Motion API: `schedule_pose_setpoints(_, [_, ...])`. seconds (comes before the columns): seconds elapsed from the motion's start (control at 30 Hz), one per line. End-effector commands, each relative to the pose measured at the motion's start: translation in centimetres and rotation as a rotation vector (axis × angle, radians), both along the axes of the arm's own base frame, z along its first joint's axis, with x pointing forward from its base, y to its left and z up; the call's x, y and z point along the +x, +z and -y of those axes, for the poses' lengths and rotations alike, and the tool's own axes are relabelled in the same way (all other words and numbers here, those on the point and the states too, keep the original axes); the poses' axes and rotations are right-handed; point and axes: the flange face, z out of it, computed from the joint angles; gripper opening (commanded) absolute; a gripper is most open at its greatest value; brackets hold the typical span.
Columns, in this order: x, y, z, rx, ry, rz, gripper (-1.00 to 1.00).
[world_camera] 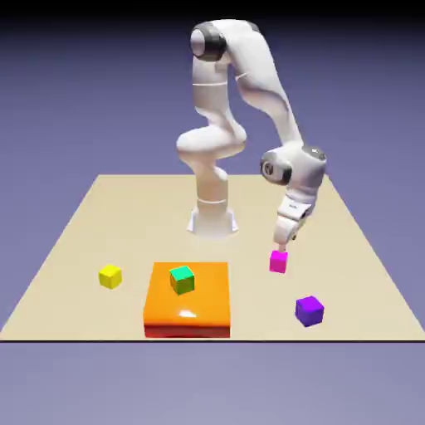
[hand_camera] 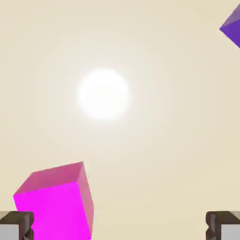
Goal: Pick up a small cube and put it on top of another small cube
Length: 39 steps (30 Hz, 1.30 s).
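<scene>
The small magenta-pink cube (world_camera: pixel 279 262) rests on the table at the exterior view's right of the orange block. My gripper (world_camera: pixel 282 246) hangs just above it, tilted, open and holding nothing. In the hand view the magenta cube (hand_camera: pixel 56 201) sits at the lower left, close beside the left fingertip (hand_camera: pixel 15 225), while the right fingertip (hand_camera: pixel 224 225) stands far off; the gripper (hand_camera: pixel 120 226) is not centred on the cube. The other small cube (world_camera: pixel 182 279), green on top with olive sides, stands on the orange block.
A large flat orange block (world_camera: pixel 188 309) lies near the table's front edge. A yellow cube (world_camera: pixel 110 276) sits to its left in the exterior view. A darker purple cube (world_camera: pixel 310 310) lies front right; its corner (hand_camera: pixel 232 27) shows in the hand view's upper right.
</scene>
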Motion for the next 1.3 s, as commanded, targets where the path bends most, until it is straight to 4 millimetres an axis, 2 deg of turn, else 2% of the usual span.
schedule_pose_setpoints(0.0, [-0.2, -0.6, 0.3, -0.022, 0.009, -0.017, 0.0])
schedule_pose_setpoints(0.03, [-0.2, -0.6, 0.3, -0.022, 0.009, -0.017, 0.0])
schedule_pose_setpoints(0.23, [-0.7, -7.2, 1.8, -0.022, 0.009, -0.017, 0.0])
schedule_pose_setpoints(0.27, [-0.7, -7.3, 1.8, -0.022, 0.009, -0.017, 0.0])
schedule_pose_setpoints(0.3, [-0.7, -7.3, 1.8, -0.022, 0.009, -0.017, -1.0])
schedule_pose_setpoints(0.33, [-0.7, -7.3, 1.8, -0.022, 0.009, -0.017, -1.0])
schedule_pose_setpoints(0.53, [-0.2, -0.6, 0.3, -0.022, 0.009, -0.017, -1.0])
schedule_pose_setpoints(0.6, [-0.2, -0.6, 0.3, -0.022, 0.009, -0.017, -1.0])
schedule_pose_setpoints(0.67, [5.0, 1.0, 2.5, -0.023, -0.102, -0.016, -1.0])
schedule_pose_setpoints(0.77, [12.2, 3.7, 7.8, -0.024, -0.27, -0.017, -1.0])
schedule_pose_setpoints(0.87, [18.0, 6.7, 15.1, -0.022, -0.439, -0.019, -1.0])
schedule_pose_setpoints(0.93, [20.9, 8.9, 20.9, -0.02, -0.552, -0.021, -1.0])
schedule_pose_setpoints(1.03, [23.4, 12.4, 30.5, -0.015, -0.722, -0.024, -1.0])
schedule_pose_setpoints(1.07, [23.5, 12.7, 31.5, -0.014, -0.739, -0.025, -1.0])
schedule_pose_setpoints(1.1, [23.5, 12.7, 31.5, -0.014, -0.739, -0.025, -1.0])
schedule_pose_setpoints(1.23, [22.2, 6.4, 32.3, -0.014, -0.739, -0.025, -1.0])
schedule_pose_setpoints(1.27, [22.1, 6.0, 32.4, -0.014, -0.739, -0.025, -1.0])
